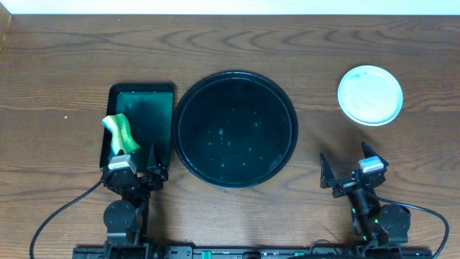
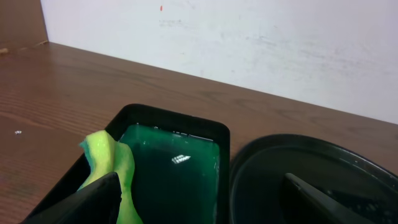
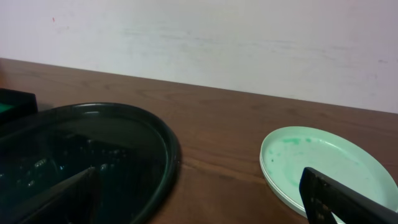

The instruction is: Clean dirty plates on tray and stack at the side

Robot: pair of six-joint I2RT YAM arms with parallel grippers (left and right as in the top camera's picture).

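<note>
1. Stacked pale-aqua plates [image 1: 370,94], the top one faintly smeared green, sit far right on the table.
2. The round black tray [image 1: 235,128] at centre holds scattered droplets.
3. At left, a rectangular tray [image 1: 141,87] holds green liquid and a sponge [image 1: 121,133].
4. The left gripper [image 1: 135,161] and right gripper [image 1: 347,164] gape wide, empty.

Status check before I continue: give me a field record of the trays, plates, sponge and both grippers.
black tray: centre of table, no plates on it, droplets on its face
plates: stacked on the table right of the black tray; faint green smudges on top face
green tray: left of the black tray, holds green liquid
sponge: in the green tray, left side
left gripper: open, empty
right gripper: open, empty
</note>
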